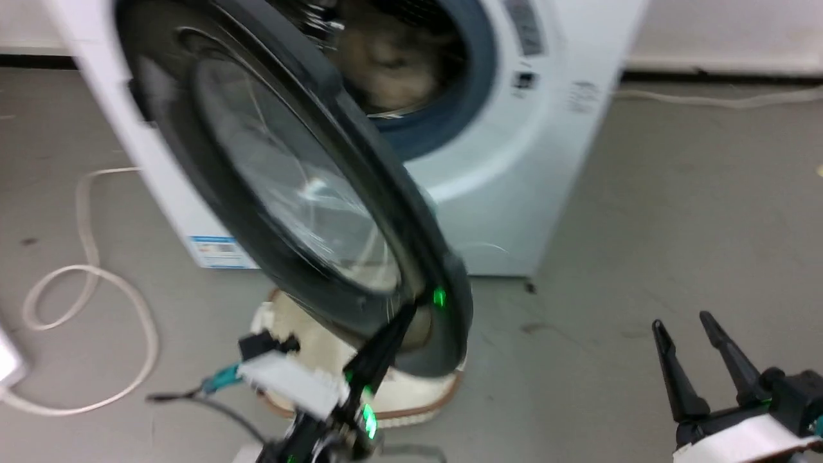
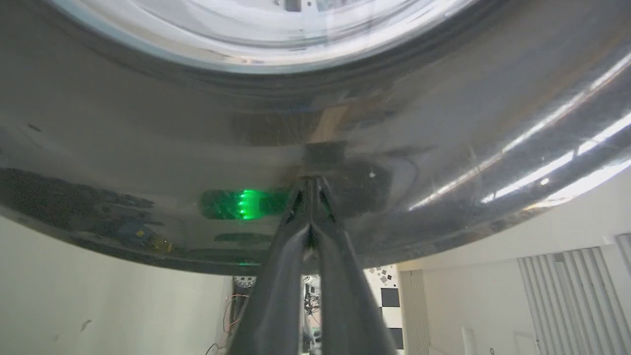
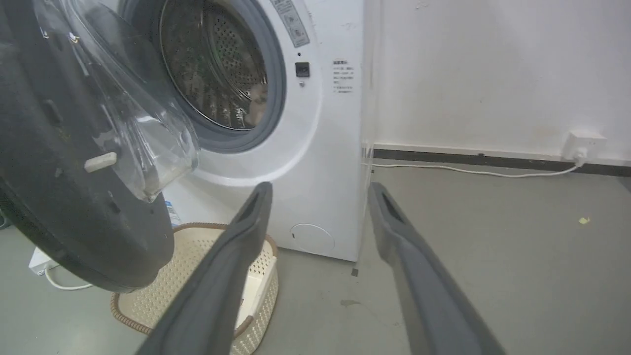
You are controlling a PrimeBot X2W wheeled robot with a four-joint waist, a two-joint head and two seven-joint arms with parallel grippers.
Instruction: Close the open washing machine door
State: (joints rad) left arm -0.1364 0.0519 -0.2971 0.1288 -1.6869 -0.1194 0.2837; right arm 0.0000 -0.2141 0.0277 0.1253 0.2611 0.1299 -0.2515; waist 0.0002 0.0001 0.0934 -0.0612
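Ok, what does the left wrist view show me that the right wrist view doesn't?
Left wrist view: the left hand, fingers shut together, tips against the glossy dark rim of the washing machine door, with a green light mirrored beside them. Right wrist view: the right hand, open and apart from the door, the drum mouth with its grey rubber ring uncovered, and a white basket on the floor under the door's lower edge. Both: the door, standing partly open.
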